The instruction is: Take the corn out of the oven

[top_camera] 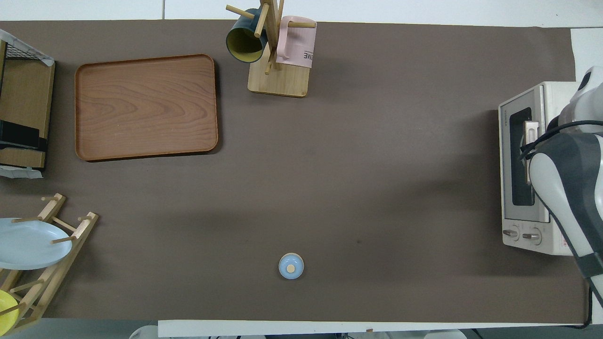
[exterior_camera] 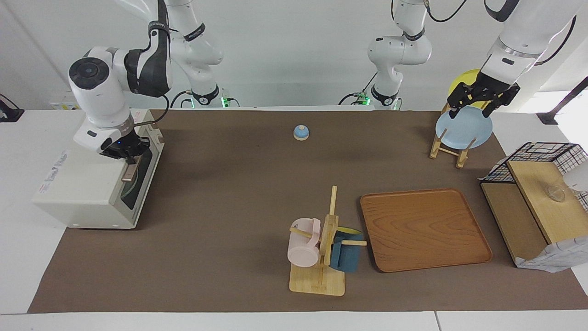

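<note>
The off-white oven (exterior_camera: 78, 184) stands at the right arm's end of the table with its dark glass door slightly ajar; it also shows in the overhead view (top_camera: 511, 96). The corn is hidden. My right gripper (exterior_camera: 126, 158) is down on the tan bar handle (exterior_camera: 129, 174), shut. In the overhead view the arm covers the gripper and only the handle's end (top_camera: 531, 127) shows. My left gripper (exterior_camera: 472, 110) waits, open and empty, in the air over the blue plate (exterior_camera: 464, 131).
The blue plate and a yellow plate (exterior_camera: 465, 79) stand in a wooden rack (exterior_camera: 448, 149). A wooden tray (exterior_camera: 425, 230), a mug tree (exterior_camera: 321, 257) with a pink and a blue mug, a small blue bell (exterior_camera: 301, 132) and a wire-and-wood shelf (exterior_camera: 537, 202) are on the mat.
</note>
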You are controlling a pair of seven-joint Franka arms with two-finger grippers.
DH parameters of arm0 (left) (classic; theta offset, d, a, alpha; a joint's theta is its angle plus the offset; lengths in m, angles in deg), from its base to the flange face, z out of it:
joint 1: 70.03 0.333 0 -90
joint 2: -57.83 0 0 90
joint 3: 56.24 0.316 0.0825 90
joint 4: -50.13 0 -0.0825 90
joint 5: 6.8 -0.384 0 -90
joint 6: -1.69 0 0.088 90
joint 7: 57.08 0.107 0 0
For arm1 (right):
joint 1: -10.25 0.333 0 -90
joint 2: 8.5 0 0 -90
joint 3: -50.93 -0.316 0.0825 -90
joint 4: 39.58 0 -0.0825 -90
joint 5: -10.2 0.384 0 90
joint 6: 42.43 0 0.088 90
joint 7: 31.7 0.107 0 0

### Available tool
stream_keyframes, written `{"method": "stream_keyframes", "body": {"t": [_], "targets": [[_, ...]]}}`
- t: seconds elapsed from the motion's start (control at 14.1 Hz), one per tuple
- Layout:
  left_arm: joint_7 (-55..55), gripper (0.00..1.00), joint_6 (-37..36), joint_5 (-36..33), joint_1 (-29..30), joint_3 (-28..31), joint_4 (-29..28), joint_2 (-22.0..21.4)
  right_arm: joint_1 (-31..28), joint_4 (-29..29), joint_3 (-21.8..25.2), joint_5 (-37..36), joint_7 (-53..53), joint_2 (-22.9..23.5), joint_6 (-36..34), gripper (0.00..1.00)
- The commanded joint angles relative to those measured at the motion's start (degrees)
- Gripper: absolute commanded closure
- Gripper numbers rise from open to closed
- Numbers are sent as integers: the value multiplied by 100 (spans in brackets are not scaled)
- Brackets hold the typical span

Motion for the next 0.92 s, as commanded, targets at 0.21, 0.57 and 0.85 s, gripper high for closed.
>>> {"method": "stream_keyframes", "body": {"t": [0.21, 0.57, 0.85], "targets": [[64, 0, -103, 58, 50, -5, 18, -69, 670, -184, -24, -49, 1287, 877, 939, 100], [64, 0, -103, 58, 50, -14, 18, -69, 698, -184, -33, -40, 1551, 1606, 1642, 100], [64, 0, -103, 58, 50, -5, 18, -69, 916, -184, -50, 48, 2175, 1792, 1915, 96]]}}
